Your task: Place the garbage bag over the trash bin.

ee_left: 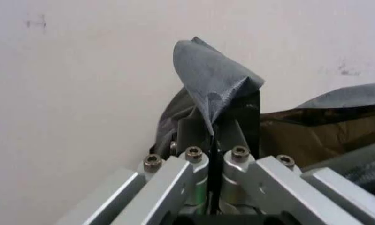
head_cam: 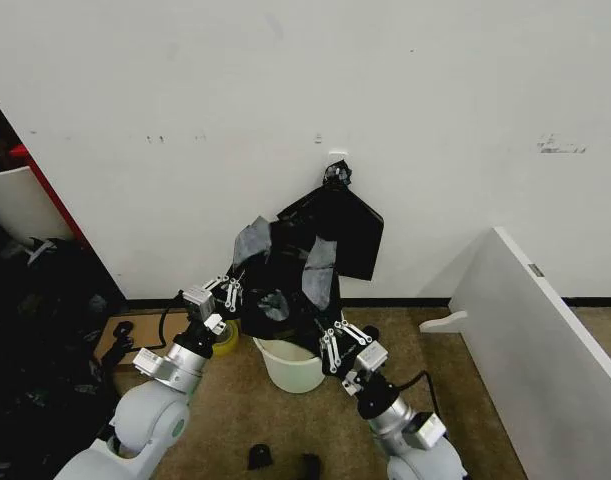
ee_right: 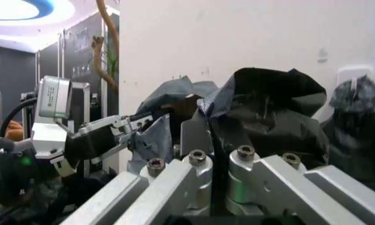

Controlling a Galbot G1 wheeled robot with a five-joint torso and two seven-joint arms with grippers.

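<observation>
Head view: garbage bag, glossy black and crinkled, held up between both grippers, hanging over the trash bin, a cream-white bucket on the brown floor just in front of the white wall. The bag's lower folds drape over the bin's back rim; the front of the rim and the bin's side are still bare, so the bag is not yet over it. Left gripper is at the bag's left edge, fingers pressed together on a flap of plastic; the left wrist view shows the same, fingers closed tight with a grey-black fold of the bag sticking up from between them. Right gripper is at the bag's lower right edge, just above the bin rim, fingers closed pinching the plastic; the right wrist view shows the bag bunched right at the closed fingertips, with the left gripper farther off across the bag. A flat black bag hangs from a wall hook behind. A yellow-green tape roll sits on the floor just left of the bin. A white board leans at the right. Small black scraps lie on the floor near the robot. No readable writing or labels anywhere.
</observation>
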